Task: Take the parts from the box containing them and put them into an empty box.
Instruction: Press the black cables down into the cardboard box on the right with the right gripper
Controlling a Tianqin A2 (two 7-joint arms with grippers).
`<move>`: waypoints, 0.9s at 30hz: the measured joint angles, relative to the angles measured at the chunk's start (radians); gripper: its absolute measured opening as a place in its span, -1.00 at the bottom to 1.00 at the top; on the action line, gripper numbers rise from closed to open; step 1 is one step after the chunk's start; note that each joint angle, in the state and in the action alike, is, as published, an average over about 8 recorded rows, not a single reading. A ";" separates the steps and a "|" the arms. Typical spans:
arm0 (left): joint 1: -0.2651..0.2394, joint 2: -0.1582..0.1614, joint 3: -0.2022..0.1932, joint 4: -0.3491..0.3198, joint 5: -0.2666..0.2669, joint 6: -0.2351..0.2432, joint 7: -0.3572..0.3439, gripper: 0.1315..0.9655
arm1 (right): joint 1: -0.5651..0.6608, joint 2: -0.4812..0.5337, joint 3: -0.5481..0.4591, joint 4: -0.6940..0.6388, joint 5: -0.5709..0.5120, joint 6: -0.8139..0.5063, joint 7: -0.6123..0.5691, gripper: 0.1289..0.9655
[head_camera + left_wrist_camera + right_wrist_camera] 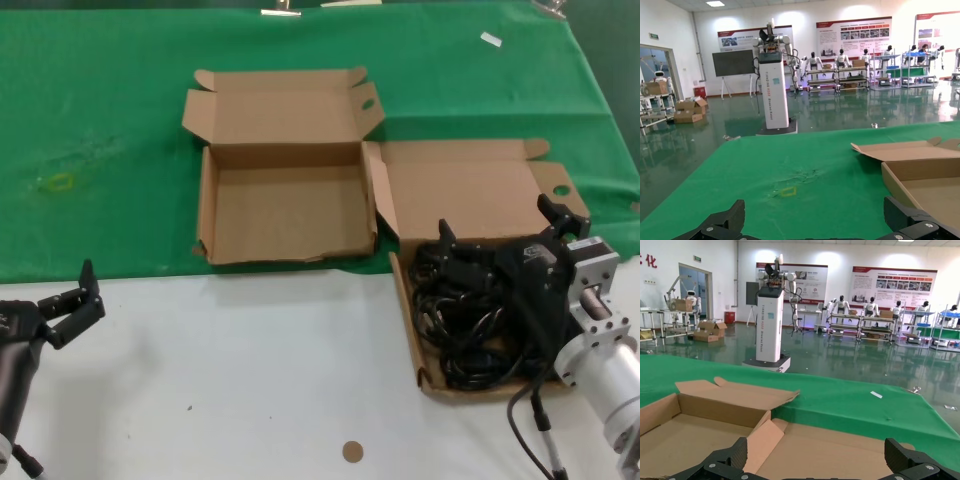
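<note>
Right gripper [500, 235] hangs with fingers spread wide over the cords [465, 320] in the right box [460, 190]. Left gripper [75, 300] sits open by the table's near left edge, left box [285, 215] bare inside.

Black coiled power cords with chunky plugs [470, 320] are lying tangled inside a shallow brown cardboard box [408, 305] with its lid open. Just beside it, a matching open cardboard box [285, 212] is sitting empty.

The empty box [285, 210] lies open from above, its lid [280, 108] folded back. An upright ear flap [380, 195] stands between it and the cord-filled box [475, 300], where the right gripper [500, 235] hovers
</note>
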 joint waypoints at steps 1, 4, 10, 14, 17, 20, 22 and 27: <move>0.000 0.000 0.000 0.000 0.000 0.000 0.000 1.00 | 0.000 0.000 0.000 0.000 0.000 0.000 0.000 1.00; 0.000 0.000 0.000 0.000 0.000 0.000 0.000 1.00 | 0.000 0.000 0.000 0.000 0.000 0.000 0.000 1.00; 0.000 0.000 0.000 0.000 0.000 0.000 0.000 1.00 | 0.000 0.000 0.000 0.000 0.000 0.000 0.000 1.00; 0.000 0.000 0.000 0.000 0.000 0.000 0.000 1.00 | 0.000 0.000 0.000 0.000 0.000 0.000 0.000 1.00; 0.000 0.000 0.000 0.000 0.000 0.000 0.000 1.00 | 0.000 0.000 0.000 0.000 0.000 0.000 0.000 1.00; 0.000 0.000 0.000 0.000 0.000 0.000 0.000 1.00 | 0.000 0.000 0.000 0.000 0.000 0.000 0.000 1.00; 0.000 0.000 0.000 0.000 0.000 0.000 0.000 1.00 | 0.000 0.000 0.000 0.000 0.000 0.000 0.000 1.00; 0.000 0.000 0.000 0.000 0.000 0.000 0.000 1.00 | 0.000 0.000 0.000 0.000 0.000 0.000 0.000 1.00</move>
